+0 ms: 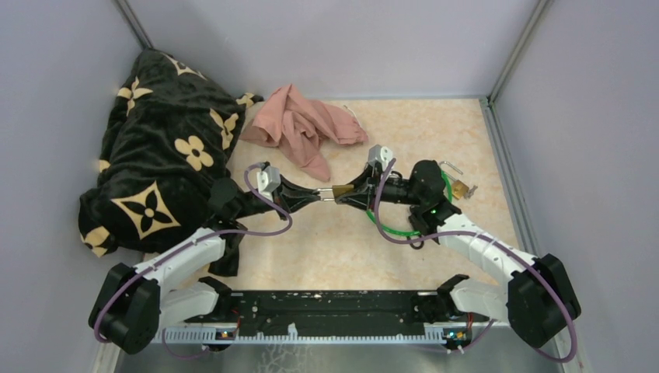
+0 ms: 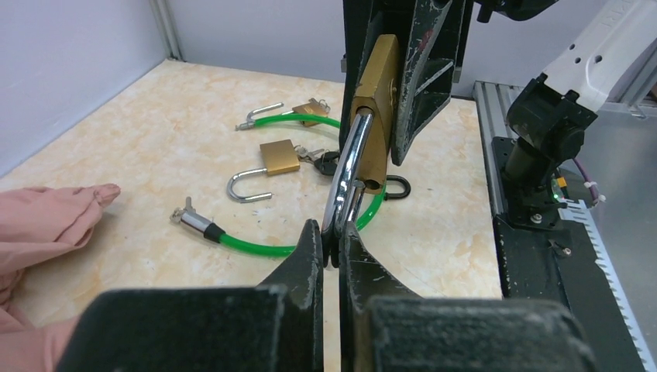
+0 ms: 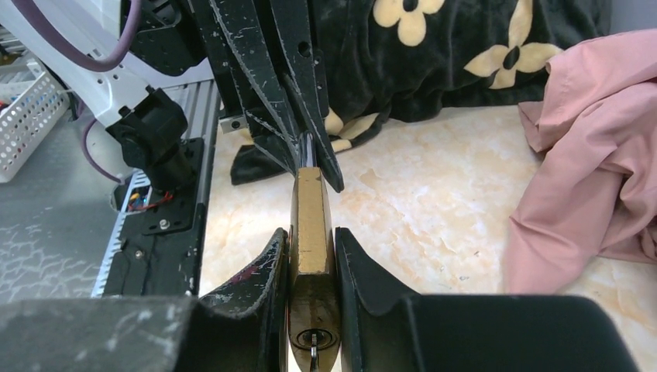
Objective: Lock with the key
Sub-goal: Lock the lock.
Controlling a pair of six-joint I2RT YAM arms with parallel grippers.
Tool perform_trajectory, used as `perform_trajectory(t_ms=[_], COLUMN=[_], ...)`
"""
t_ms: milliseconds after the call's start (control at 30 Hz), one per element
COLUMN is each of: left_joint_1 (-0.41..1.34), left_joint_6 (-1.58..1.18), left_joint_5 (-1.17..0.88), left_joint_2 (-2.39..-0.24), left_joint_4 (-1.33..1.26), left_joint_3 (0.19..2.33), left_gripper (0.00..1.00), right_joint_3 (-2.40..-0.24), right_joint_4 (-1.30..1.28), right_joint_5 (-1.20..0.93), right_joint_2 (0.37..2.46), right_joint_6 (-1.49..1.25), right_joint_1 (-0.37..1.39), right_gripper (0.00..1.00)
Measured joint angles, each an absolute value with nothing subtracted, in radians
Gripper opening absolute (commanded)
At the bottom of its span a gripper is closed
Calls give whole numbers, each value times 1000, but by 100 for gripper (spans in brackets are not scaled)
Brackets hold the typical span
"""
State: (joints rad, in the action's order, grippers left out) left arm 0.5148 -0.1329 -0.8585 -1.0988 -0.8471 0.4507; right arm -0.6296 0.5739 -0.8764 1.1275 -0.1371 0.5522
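Starting left of the padlock [image 1: 342, 192], you have the black flowered blanket [image 1: 167, 155] bunched well apart from it. Your left gripper [image 2: 331, 240] is pinched fully shut on the shackle [image 2: 349, 163], probably to steady it or press it home. The right gripper [image 3: 311, 236] clamps the brass body with its keyhole [image 3: 313, 339] facing the wrist camera, and what may be the key [image 3: 312, 358] pokes out. Right of the padlock lie spare locks [image 2: 279, 156] and a green cable [image 2: 263, 246]. No lettering is readable.

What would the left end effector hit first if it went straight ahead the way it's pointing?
The brass padlock: the left end effector is shut on its shackle, and the body sits straight ahead, clamped by the right end effector, which probably comes next.
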Motion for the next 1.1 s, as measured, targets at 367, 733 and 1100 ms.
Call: perform_trajectory(t_ms=[367,733,1100], left_joint_1=[521,525,555], left_joint_6=[-51,-60,-81], left_joint_5=[-936,-1030,-1007], left_joint_2=[-1092,-1092,-1107], left_joint_4=[-695,-670,-748], left_joint_3=[521,557,557], left_gripper=[0,0,0], right_joint_3=[-678,-715,-707], right_joint_4=[367,320,429], right_joint_5=[-933,-1047,-1103], right_joint_2=[1080,1081,1087], right_joint_6=[57,72,-33], right_joint_1=[519,487,468], right_gripper=[0,0,0])
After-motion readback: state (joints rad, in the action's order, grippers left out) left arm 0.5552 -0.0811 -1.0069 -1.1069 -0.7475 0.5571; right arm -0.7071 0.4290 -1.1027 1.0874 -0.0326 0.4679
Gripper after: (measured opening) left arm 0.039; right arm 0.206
